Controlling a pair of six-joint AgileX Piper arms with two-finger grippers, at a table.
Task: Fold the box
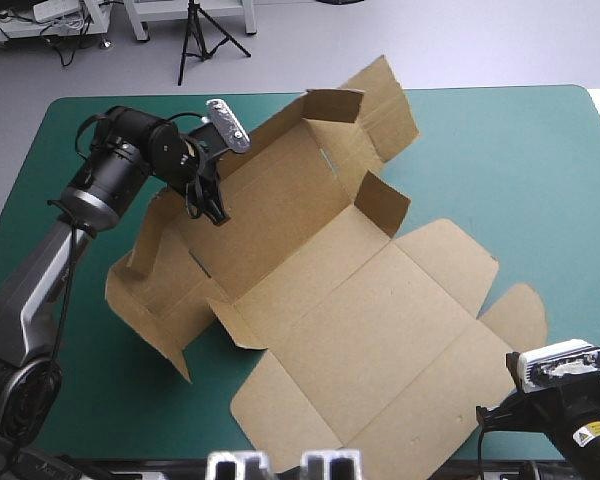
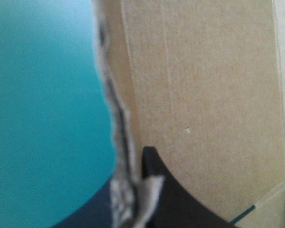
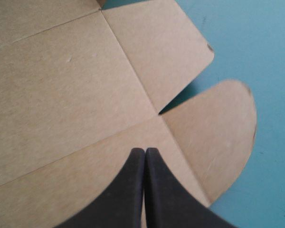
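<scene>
Left end effector: all but closed, clamped on the box, gripping the upper edge of a raised wall at the box's far-left part. In the left wrist view, one black finger lies against the inner face of the brown board. The rough board edge stands in front of the other finger and hides most of it. This close-up is blurred, and the fine detail of the edge cannot be made out.

Right end effector: fully closed, holding nothing, with both fingers meeting in one pointed arch. It sits over the box's near-right corner, just beside the rounded flap. It does not touch the board. In the high view its fingers are towards the picture's lower right.

The box lies on the teal-green worktop. Its near-right panels are flat. Its far-left panels are tilted up, and two short flaps stand upright at the far side.
</scene>
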